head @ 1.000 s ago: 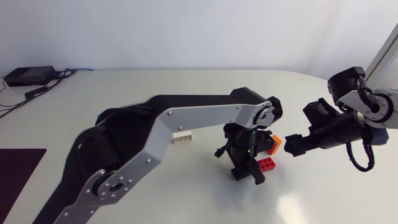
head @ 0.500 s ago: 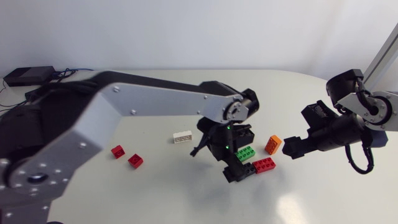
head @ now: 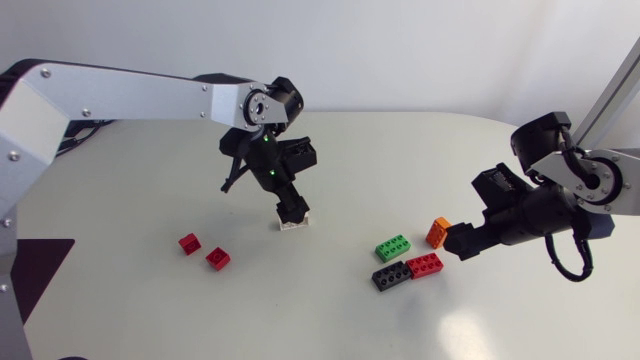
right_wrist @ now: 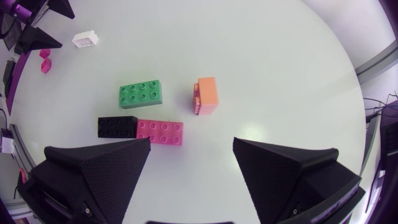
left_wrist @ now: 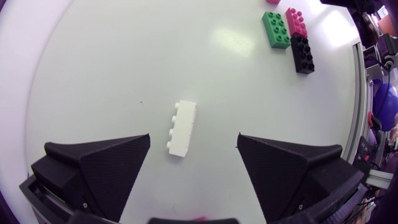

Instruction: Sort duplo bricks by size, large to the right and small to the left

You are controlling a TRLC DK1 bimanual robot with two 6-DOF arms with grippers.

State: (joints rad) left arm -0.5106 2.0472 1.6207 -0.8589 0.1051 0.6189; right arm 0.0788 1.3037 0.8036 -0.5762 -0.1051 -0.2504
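As they lie, four clustered bricks (head: 393, 247), two small bricks (head: 189, 243), one white (left_wrist: 181, 127)

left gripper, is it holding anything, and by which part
Nothing is held: the left gripper is open, the white brick lying untouched between its fingers. The right gripper is open too.

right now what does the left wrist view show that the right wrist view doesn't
Only the left wrist view: the left gripper close up, open, the white brick lying untouched between its fingers. Only the right wrist view: a second small red brick, and the right gripper, open. Both: the white brick, green brick, long red brick, black brick, orange brick and one small red brick.
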